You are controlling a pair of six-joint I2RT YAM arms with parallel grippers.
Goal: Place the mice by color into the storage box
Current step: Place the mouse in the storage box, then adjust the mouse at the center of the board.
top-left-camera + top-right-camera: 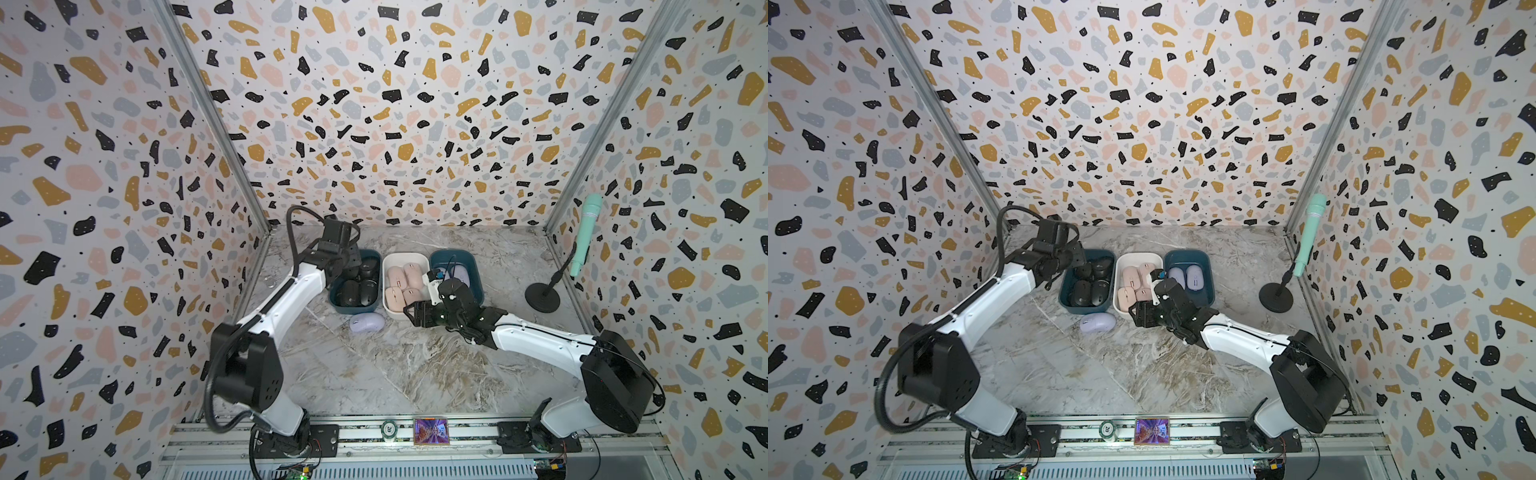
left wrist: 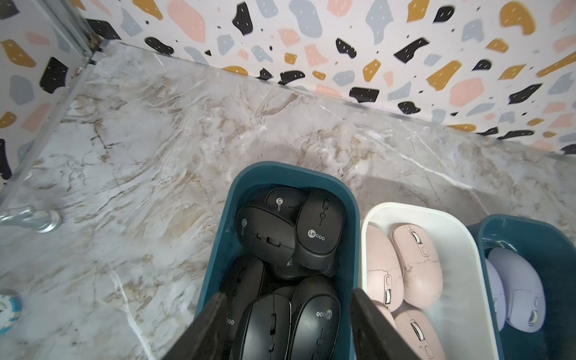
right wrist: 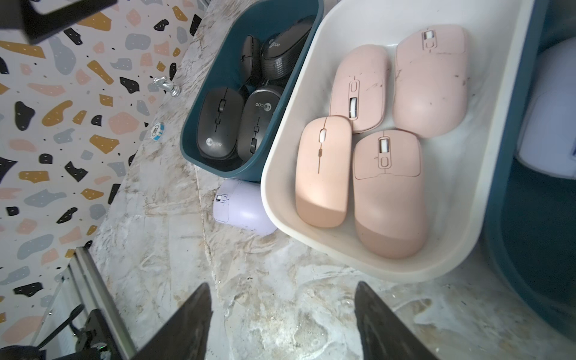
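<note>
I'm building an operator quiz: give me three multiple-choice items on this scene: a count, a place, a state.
1. How many pink mice lie in the white bin? A two; B four; C six.
2. Where is the loose lavender mouse? A on the table; B in the white bin; C on a shelf.
3. The right gripper is: A shut on a mouse; B out of view; C open and empty.
B, four show there; A, it lies on bare marble; C, jaws apart over table.
</note>
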